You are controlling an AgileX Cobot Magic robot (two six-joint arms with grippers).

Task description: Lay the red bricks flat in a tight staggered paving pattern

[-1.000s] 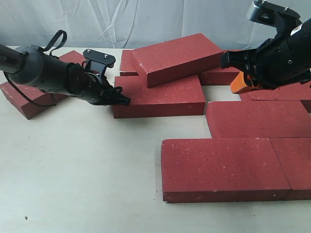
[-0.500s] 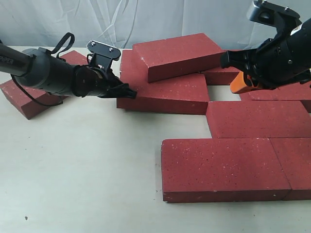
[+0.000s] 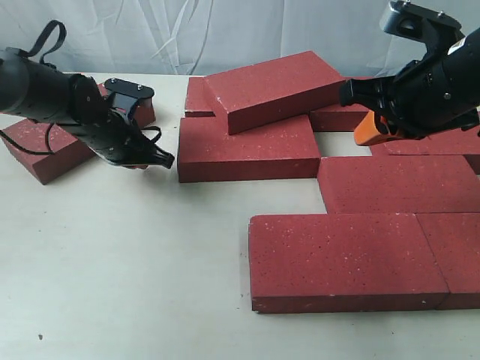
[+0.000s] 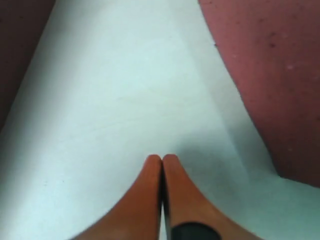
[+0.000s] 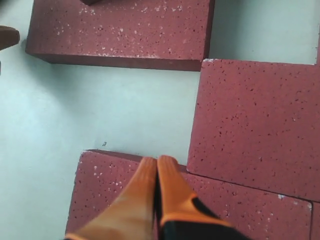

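Several red bricks lie on the pale table. One flat brick (image 3: pixel 247 148) sits in the middle, with a tilted brick (image 3: pixel 274 88) leaning on its far edge. Right of it lies a second-row brick (image 3: pixel 394 182), and a front-row brick (image 3: pixel 345 259) butts against another (image 3: pixel 454 255). My left gripper (image 3: pixel 166 160) is shut and empty, low over bare table just left of the middle brick (image 4: pixel 270 75) and apart from it; its tips (image 4: pixel 162 159) are pressed together. My right gripper (image 3: pixel 369 129) hangs shut and empty above the right-hand bricks, its tips (image 5: pixel 156 161) over the front-row brick (image 5: pixel 100 195).
A loose brick (image 3: pixel 41 154) lies askew at the far left under my left arm. More bricks (image 3: pixel 341 116) sit at the back by the white curtain. Bare table spreads across the front left.
My left gripper nudged the middle brick's left end, shifting it slightly right and squaring it, then drew back to the left and off it. The right arm has not moved.
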